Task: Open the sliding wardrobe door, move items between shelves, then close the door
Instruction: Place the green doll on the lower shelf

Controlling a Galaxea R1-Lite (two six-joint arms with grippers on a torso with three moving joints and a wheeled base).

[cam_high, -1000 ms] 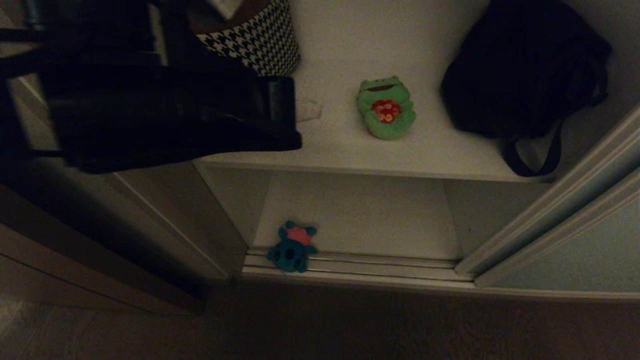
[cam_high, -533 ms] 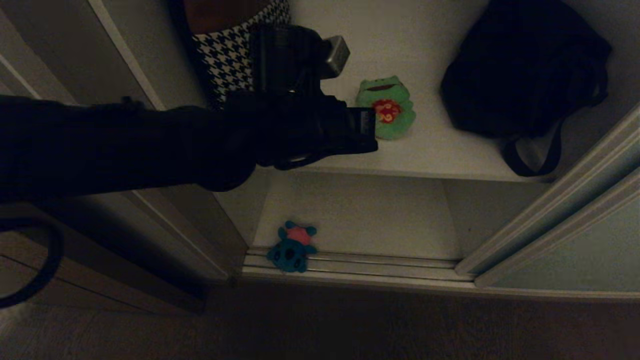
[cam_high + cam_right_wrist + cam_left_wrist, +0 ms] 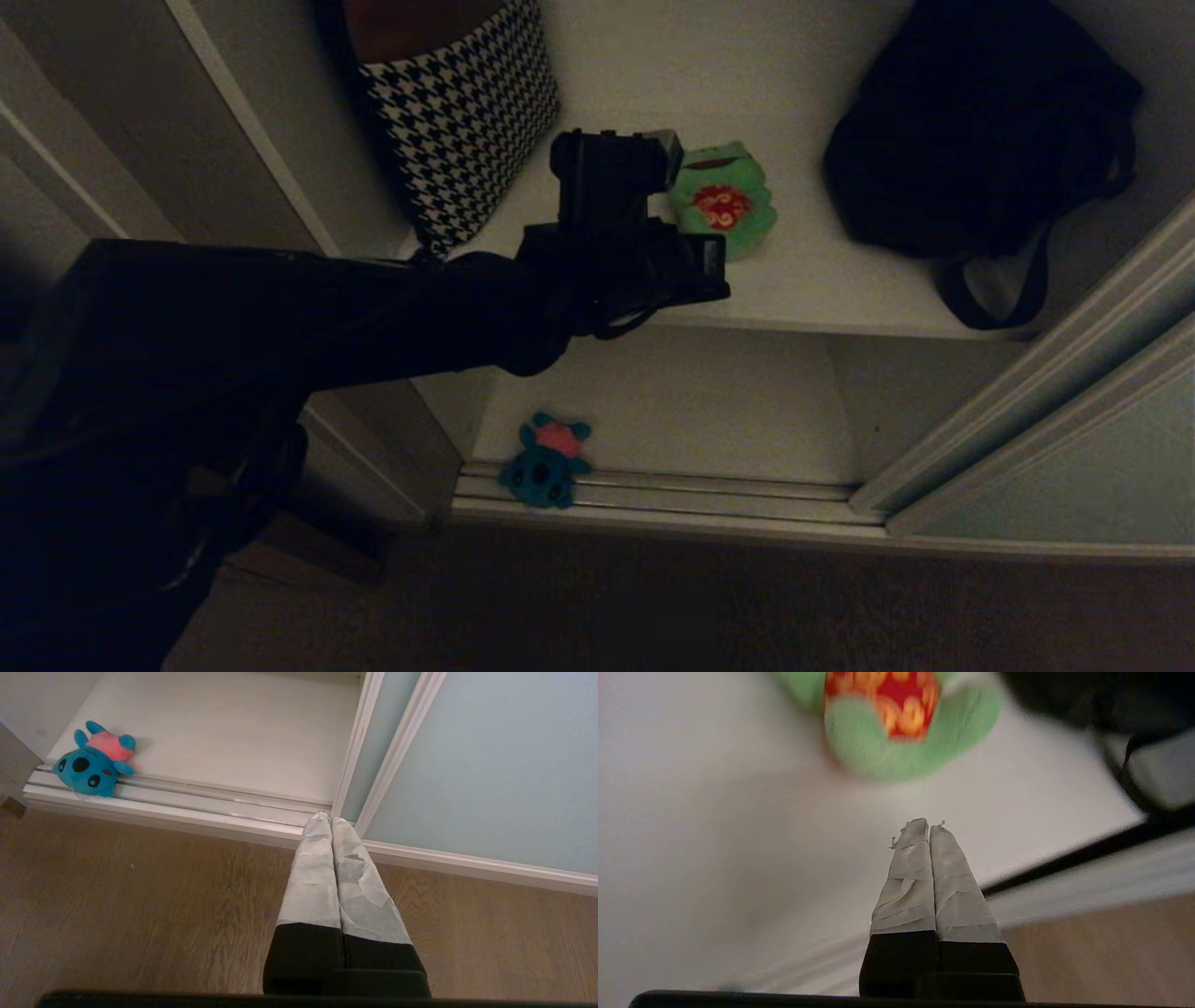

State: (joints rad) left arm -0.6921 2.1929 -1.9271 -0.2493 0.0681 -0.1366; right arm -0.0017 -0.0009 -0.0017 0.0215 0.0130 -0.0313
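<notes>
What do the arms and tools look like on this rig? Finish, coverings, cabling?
The left arm is matte black with a boxy black wrist block. Both the left tool and the right tool have two long tapering fingers: ribbed black bases, tips wrapped in wrinkled pale grey tape. Black cabling visible along the left arm.

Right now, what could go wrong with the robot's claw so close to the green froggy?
The left claw is shut, just short of the green frog toy on the upper shelf. If it goes on without opening, it may only shove the frog toward the black bag.

The teal toy lies partly on the floor track, so the sliding door might bump or pinch it when closing.
</notes>
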